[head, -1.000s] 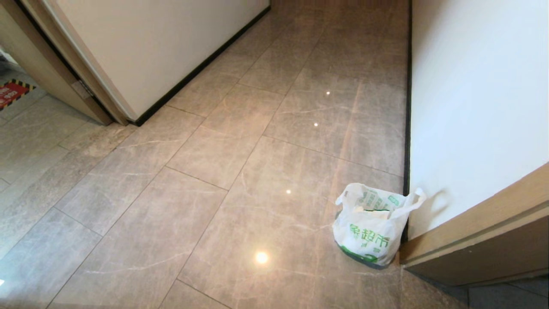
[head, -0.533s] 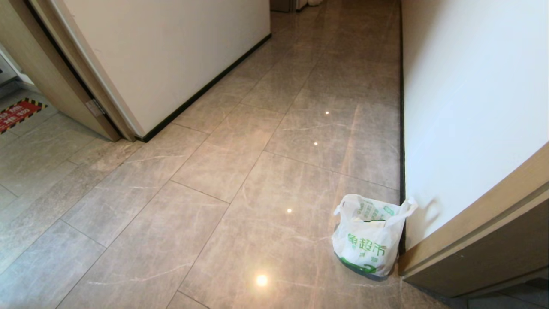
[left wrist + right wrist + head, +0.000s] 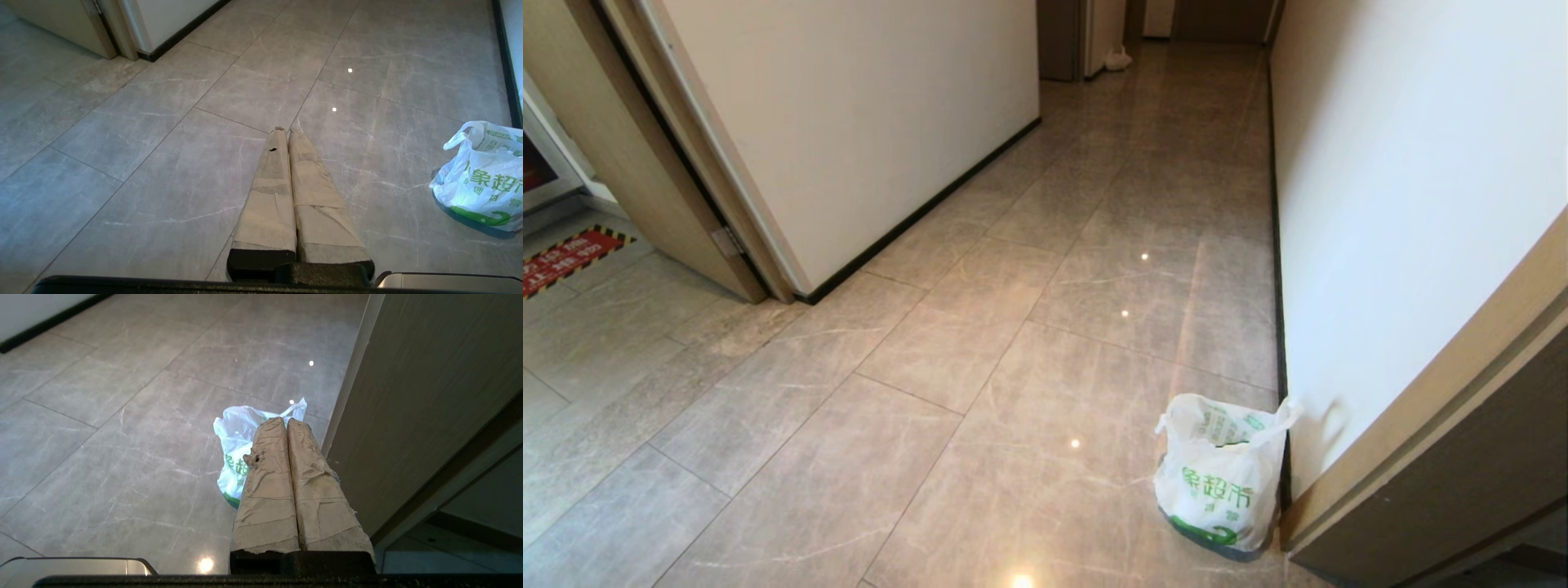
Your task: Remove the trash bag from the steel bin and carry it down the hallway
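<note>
Your head view has tilted upward over the last second: the whole scene has slid down the frame, and more of the hallway (image 3: 1160, 163), with its glossy grey-beige marble-look tiles, white walls and black skirting, now shows at twelve o'clock, right to the doorways at its far end. That is the camera moving, not the things. The thin white plastic trash bag (image 3: 1217, 482) with green characters and loop handles sits where it sat, on the tiles at about five o'clock in the head view, just beside the skirting and the brown wood door frame (image 3: 1437, 457).

Neither claw holds it. Your left gripper (image 3: 287, 131) has its taped fingers pressed together on nothing, hanging above bare tile with the bag off at its three o'clock. Your right gripper (image 3: 285, 421) is likewise closed and empty, with the bag beyond its tips.

No steel bin is in view. The bag looks delivered and released, so the carry appears done.
</note>
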`<state>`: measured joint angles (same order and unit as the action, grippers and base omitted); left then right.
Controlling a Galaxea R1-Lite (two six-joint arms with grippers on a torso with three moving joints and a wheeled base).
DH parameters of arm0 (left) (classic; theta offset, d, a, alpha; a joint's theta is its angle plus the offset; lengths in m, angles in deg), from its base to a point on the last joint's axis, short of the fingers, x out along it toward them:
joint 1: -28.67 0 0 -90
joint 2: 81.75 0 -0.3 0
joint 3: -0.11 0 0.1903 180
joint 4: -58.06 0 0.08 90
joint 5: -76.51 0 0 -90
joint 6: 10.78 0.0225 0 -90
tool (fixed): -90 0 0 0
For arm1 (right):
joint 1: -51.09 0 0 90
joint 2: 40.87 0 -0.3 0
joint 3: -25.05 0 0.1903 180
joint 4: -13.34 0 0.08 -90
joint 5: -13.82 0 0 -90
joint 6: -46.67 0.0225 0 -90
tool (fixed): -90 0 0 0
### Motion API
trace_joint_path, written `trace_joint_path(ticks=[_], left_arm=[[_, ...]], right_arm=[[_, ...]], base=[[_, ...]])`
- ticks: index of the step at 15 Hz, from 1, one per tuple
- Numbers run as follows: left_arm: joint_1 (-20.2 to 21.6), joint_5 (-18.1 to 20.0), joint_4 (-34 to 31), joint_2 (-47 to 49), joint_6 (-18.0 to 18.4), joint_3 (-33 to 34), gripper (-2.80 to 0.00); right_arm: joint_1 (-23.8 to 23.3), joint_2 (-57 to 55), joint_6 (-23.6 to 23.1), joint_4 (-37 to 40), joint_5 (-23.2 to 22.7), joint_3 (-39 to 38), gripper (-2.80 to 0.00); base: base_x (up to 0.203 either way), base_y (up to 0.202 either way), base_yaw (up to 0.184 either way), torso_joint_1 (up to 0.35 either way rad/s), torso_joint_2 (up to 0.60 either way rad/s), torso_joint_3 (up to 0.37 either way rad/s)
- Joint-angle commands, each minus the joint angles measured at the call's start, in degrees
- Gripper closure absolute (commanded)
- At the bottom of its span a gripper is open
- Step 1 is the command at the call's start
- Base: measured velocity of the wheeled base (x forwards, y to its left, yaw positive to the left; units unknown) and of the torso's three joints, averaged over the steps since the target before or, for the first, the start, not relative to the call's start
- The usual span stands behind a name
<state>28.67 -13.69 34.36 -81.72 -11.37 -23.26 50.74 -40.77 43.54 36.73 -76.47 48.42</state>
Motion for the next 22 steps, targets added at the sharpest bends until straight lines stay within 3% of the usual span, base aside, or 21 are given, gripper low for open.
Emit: trace_joint_path(ticks=[1,13,22], left_arm=[[0.0,0.0,0.0,0.0,0.0,0.0,0.0],[0.0,0.0,0.0,0.0,0.2,0.0,0.0],[0.0,0.0,0.0,0.0,0.2,0.0,0.0]], right_arm=[[0.0,-0.1,0.0,0.0,0.0,0.0,0.0],[0.0,-0.1,0.1,0.0,0.0,0.0,0.0],[0.0,-0.1,-0.1,0.0,-0.1,0.0,0.0]], base=[[0.0,0.0,0.0,0.002,0.0,0.2],[0.0,0.0,0.0,0.002,0.0,0.198],[0.0,0.0,0.0,0.001,0.0,0.018]])
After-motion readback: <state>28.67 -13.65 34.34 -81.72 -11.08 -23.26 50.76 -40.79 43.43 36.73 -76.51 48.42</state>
